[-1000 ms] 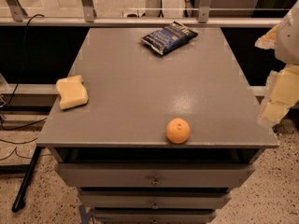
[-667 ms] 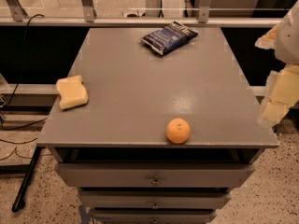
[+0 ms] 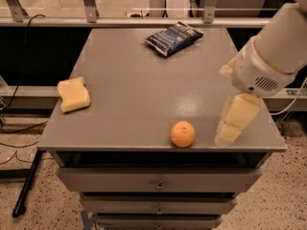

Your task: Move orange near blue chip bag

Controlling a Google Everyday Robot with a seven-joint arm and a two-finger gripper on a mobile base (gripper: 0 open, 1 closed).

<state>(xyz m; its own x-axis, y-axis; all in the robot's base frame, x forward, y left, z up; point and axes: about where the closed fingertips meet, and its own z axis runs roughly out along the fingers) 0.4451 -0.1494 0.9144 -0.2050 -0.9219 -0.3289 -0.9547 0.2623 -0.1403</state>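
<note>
The orange (image 3: 183, 133) sits near the front edge of the grey table (image 3: 139, 95), right of centre. The blue chip bag (image 3: 173, 37) lies flat at the far edge of the table, well behind the orange. My gripper (image 3: 229, 131) hangs from the white arm (image 3: 268, 56) at the right, pointing down over the table's front right part. It is just to the right of the orange and apart from it, holding nothing that I can see.
A pale yellow sponge (image 3: 73, 94) lies near the table's left edge. Drawers (image 3: 158, 183) sit under the tabletop. A railing and glass (image 3: 144, 8) run behind the table. Cables (image 3: 14, 128) trail on the floor at the left.
The arm and gripper have swung left from beyond the table's right edge to over the tabletop, close to the orange. The orange, bag and sponge have not moved.
</note>
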